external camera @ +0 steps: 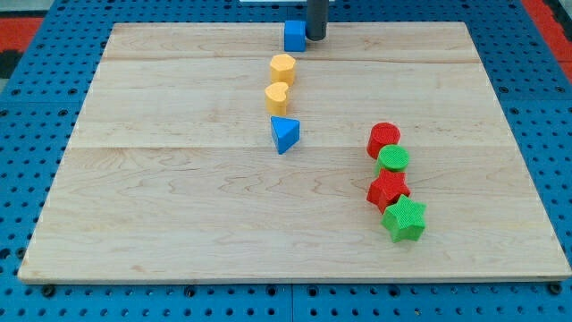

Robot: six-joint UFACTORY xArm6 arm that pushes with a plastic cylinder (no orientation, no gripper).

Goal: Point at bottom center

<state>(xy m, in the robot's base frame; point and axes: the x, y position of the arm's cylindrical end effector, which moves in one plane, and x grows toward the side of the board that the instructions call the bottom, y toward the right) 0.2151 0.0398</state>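
My tip (316,38) rests on the wooden board (179,197) at the view's top centre, just right of a blue cube (295,36) and touching or nearly touching it. Below them a yellow hexagonal block (282,68), a yellow heart block (277,97) and a blue triangular block (285,134) form a short column. At the view's right a red round block (384,139), a green round block (392,160), a red star block (388,190) and a green star block (404,219) form a close column.
The board lies on a blue pegboard surface (36,134). A red area (18,27) shows at the view's top left corner and another at the top right.
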